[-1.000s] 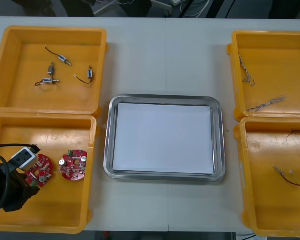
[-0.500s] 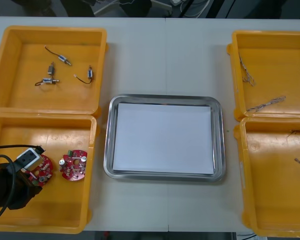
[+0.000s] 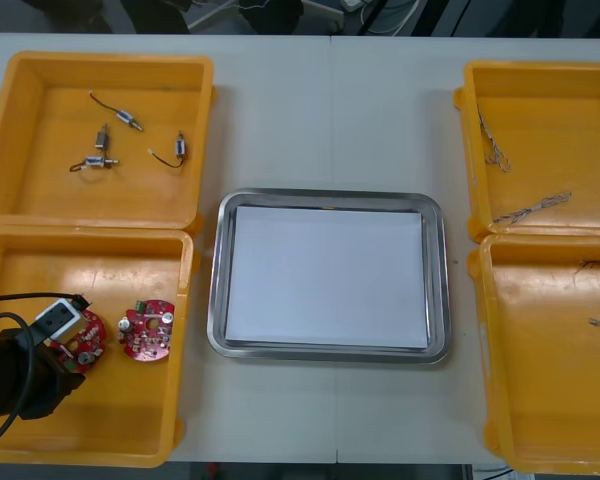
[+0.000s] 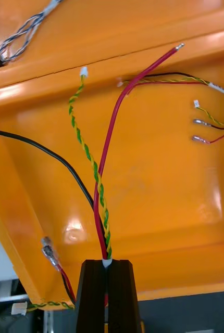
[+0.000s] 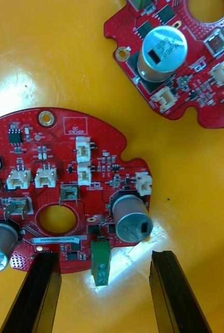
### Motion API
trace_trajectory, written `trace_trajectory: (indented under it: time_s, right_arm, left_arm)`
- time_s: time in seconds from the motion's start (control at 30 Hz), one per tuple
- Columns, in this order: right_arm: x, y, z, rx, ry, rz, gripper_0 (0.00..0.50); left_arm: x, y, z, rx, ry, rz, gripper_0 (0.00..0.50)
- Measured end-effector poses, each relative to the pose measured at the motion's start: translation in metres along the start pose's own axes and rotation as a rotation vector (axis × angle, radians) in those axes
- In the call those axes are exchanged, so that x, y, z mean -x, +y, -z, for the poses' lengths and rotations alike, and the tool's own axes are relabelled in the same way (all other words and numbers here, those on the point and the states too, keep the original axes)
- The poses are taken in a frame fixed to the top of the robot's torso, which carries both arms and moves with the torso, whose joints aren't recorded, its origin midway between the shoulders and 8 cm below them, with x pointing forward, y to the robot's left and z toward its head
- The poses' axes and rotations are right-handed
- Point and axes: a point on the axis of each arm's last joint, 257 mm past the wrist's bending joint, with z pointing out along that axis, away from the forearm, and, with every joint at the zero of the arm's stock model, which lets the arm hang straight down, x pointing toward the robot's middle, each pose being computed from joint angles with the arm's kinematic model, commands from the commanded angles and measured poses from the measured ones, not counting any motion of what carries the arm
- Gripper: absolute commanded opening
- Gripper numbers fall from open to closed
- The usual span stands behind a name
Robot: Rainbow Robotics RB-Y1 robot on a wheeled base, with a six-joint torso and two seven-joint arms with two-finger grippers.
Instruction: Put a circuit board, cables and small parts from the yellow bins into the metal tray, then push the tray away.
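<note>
In the left wrist view my left gripper [image 5: 104,294] stands open low over a round red circuit board [image 5: 65,197], one finger at each side of the board's near edge. A second red board [image 5: 185,57] lies just beyond it. The front view has the left arm [image 3: 20,375] in the near left yellow bin [image 3: 100,440], over the left board [image 3: 80,340], with the other board [image 3: 147,330] beside it. My right gripper [image 4: 106,273] is shut on a red and yellow cable [image 4: 99,182], whose strands hang over the near right bin [image 4: 159,208]. The metal tray [image 3: 216,280] is white inside.
Several small metal parts [image 3: 105,150] lie in the far left bin. Blue and white cables [image 3: 530,210] lie in the far right bin [image 3: 580,100]. In the right wrist view another thin cable [image 4: 211,119] rests on the bin floor.
The red and yellow cable has left the floor of the near right bin; only a tip remains at the front view's right edge. The left arm has shifted slightly over the left board.
</note>
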Motion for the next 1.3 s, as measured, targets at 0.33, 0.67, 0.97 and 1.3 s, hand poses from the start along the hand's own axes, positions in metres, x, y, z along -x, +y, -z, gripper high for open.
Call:
trace_trajectory:
  time_s: [0.33, 0.67, 0.97, 1.3]
  right_arm:
    - [0.007, 0.043, 0.011, -0.004, -0.023, 0.431, 0.000]
    - [0.011, 0.103, 0.009, 0.053, -0.023, 0.612, 0.000]
    - [0.014, 0.128, 0.010, 0.072, -0.031, 0.688, 0.000]
    - [0.009, 0.150, 0.008, 0.073, -0.010, 0.773, 0.000]
  left_arm:
    - [0.000, -0.002, -0.002, -0.002, -0.004, -0.004, 0.500]
    - [-0.003, -0.003, -0.005, 0.002, 0.003, -0.021, 0.000]
    - [-0.002, -0.005, -0.006, -0.002, 0.001, -0.026, 0.000]
    - [-0.002, -0.001, -0.004, 0.005, 0.015, -0.028, 0.000]
